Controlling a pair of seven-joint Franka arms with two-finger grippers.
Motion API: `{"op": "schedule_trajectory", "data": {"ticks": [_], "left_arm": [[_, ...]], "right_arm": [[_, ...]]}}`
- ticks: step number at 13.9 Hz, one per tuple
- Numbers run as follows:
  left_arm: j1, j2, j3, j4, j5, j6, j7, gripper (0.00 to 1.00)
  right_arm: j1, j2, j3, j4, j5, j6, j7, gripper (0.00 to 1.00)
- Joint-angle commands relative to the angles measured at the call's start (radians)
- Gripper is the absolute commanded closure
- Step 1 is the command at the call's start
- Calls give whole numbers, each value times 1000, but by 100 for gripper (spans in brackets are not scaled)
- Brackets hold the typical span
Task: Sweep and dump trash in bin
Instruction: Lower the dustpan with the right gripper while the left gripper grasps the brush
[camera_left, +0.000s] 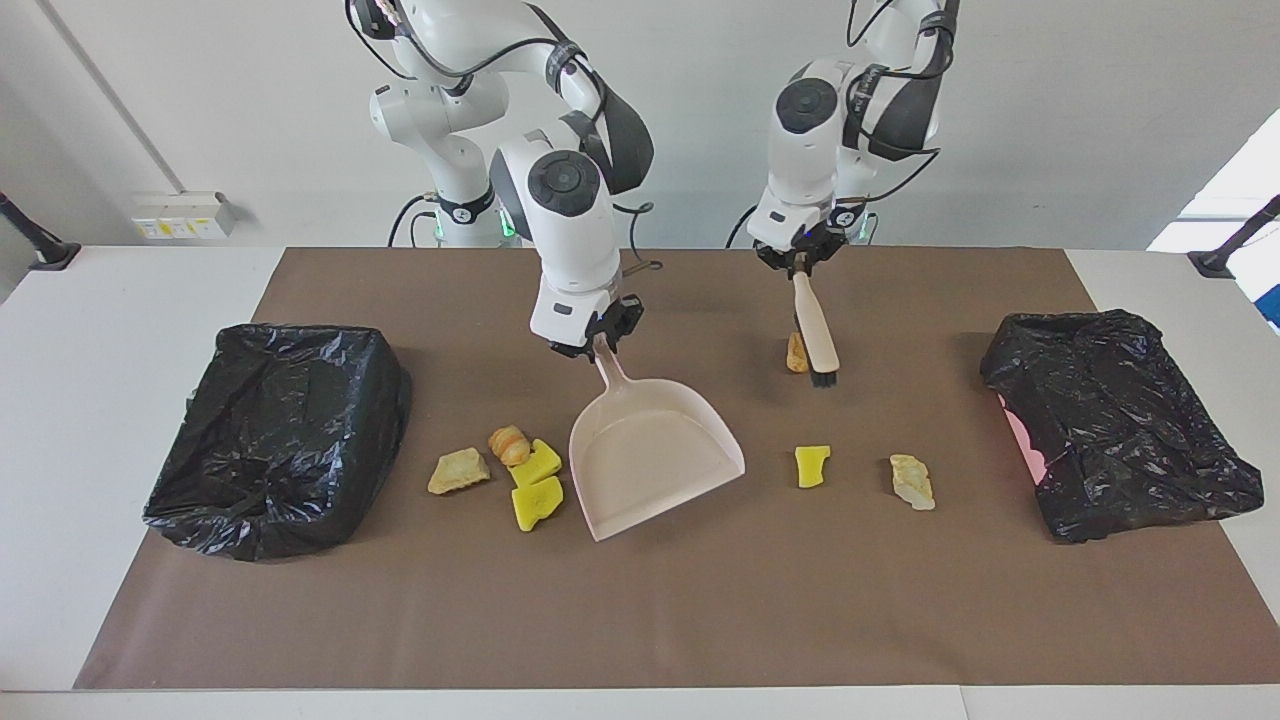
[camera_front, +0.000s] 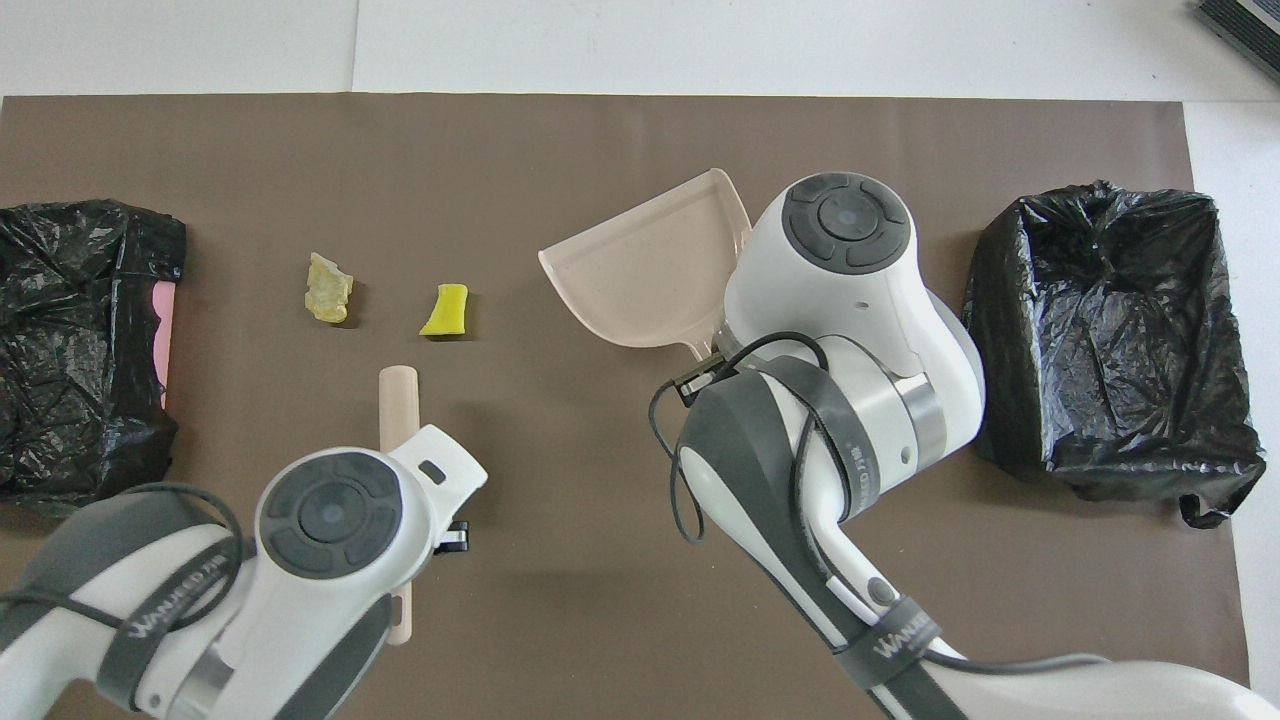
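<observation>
My right gripper (camera_left: 597, 340) is shut on the handle of the pale pink dustpan (camera_left: 655, 450), whose mouth points away from the robots; the pan also shows in the overhead view (camera_front: 650, 270). Beside the pan, toward the right arm's end, lie a tan lump (camera_left: 459, 471), an orange-brown lump (camera_left: 509, 444) and two yellow sponge chunks (camera_left: 536, 503). My left gripper (camera_left: 800, 258) is shut on a cream brush (camera_left: 815, 335), bristles down beside an orange-tan lump (camera_left: 796, 352). A yellow chunk (camera_left: 812, 466) (camera_front: 446, 310) and a beige lump (camera_left: 912, 481) (camera_front: 328, 288) lie farther out.
A bin lined with a black bag (camera_left: 280, 435) (camera_front: 1110, 340) stands at the right arm's end of the brown mat. A second black-bagged bin (camera_left: 1115, 420) (camera_front: 80, 340), with pink showing at its side, stands at the left arm's end.
</observation>
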Motion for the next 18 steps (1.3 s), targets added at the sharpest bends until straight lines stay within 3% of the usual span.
{"op": "schedule_trajectory", "data": {"ticks": [1,4,7,11,14,18], "left_arm": [[142,121,-17,114,18,61,131,100],[278,205,-17,172,51,141,291,100],[378,363,-17,335,57,167,407,100],[454,481,-17,392,124,278,466,100],[461,520,-19,421,124,304,519,100],[400,509,-25,377,112,292,653,100]], "right_arm": [[-6,-40,10,-71,5,-35,-247,100],[0,-59,8,-108,-12,-18,-386,100],[-6,-117,7,-229,-23,49,-611,100],[71,-120,8,-349,-102,186,-618,100],[74,-90,8,-362,-104,232,-569,100],[115,-39,8,-342,-109,266,-443,100]]}}
